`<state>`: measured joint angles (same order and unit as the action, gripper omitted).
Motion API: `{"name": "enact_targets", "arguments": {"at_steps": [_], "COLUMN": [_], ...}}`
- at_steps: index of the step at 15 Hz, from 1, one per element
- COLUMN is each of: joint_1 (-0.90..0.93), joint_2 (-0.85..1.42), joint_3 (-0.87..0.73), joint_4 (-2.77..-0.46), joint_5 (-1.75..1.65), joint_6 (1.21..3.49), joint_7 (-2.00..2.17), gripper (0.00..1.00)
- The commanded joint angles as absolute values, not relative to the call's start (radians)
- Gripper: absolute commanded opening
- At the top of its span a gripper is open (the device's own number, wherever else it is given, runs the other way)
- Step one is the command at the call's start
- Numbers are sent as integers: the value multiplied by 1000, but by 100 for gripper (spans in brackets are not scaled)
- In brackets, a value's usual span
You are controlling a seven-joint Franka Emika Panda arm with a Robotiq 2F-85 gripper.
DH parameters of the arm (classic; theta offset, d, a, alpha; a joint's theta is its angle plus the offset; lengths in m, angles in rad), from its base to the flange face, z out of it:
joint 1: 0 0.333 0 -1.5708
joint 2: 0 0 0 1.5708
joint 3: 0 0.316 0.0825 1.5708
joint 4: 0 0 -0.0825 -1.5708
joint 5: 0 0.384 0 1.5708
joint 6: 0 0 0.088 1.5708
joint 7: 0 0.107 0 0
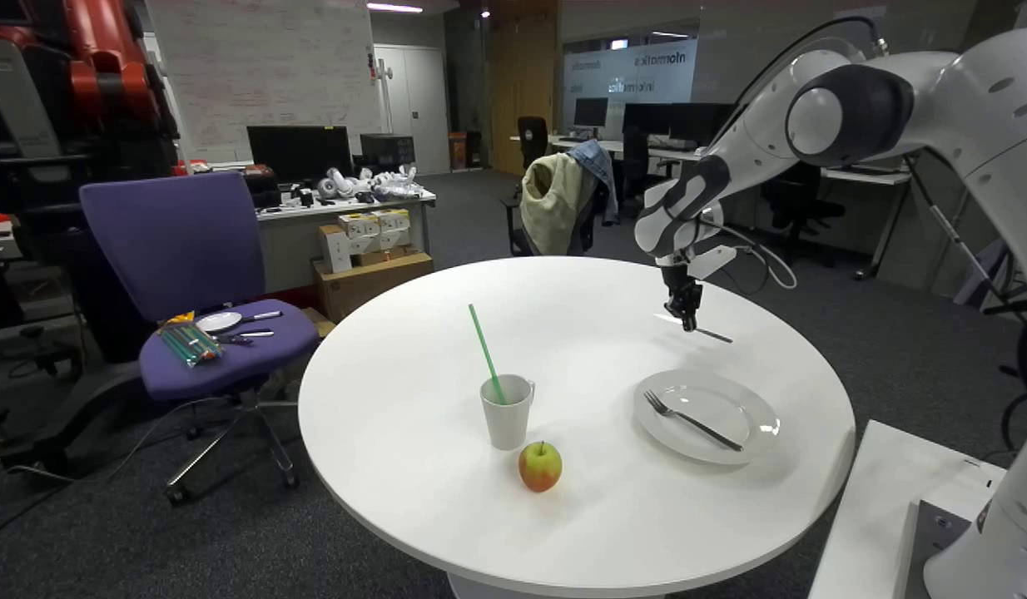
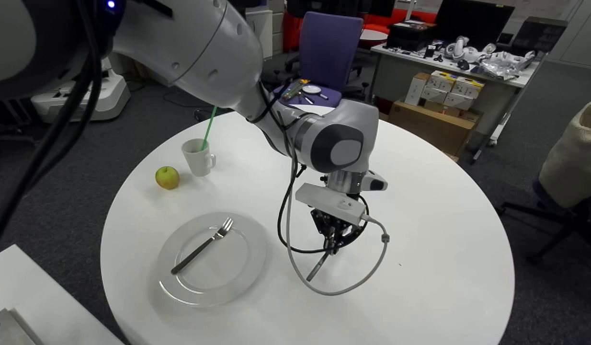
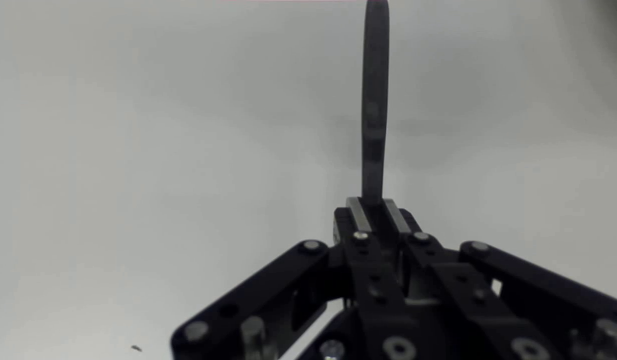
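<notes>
Table knife (image 3: 375, 100), pinched in the nearly closed jaws of the gripper (image 3: 371, 202) — on or just over the round table (image 2: 420, 287), near the dinner plate (image 2: 228, 268). Likely light, stiff, slick; best held firmly mid-length, where this pinch seems to sit.

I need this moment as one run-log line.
gripper: closed on slim utensil | fork: on plate | green straw: in mug | apple: beside mug
</notes>
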<state>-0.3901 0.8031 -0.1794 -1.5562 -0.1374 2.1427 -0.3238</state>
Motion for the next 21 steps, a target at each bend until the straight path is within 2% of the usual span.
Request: {"name": "enact_targets", "arguments": {"at_steps": [1,8,9,10,15,18,19,21], "joint_1": [-395,-398,-398,-398,-401,-399,-394,-387], "joint_2": [823,860,859,857,799,674,624,547], "joint_3": [-178,-176,-176,-176,-175,-169,-172,-176], "joint_4": [-1549,-1555,-1554,-1557,-1618,-1749,-1800,-1874], "joint_5": [-145,-138,-136,-137,-132,-119,-119,-113], "joint_6": [2186,2231,2217,2219,2254,2314,2327,2345], "joint_7": [-336,-334,-334,-334,-336,-337,-331,-315], "gripper": [3,3,35,36,73,95,100,100]}}
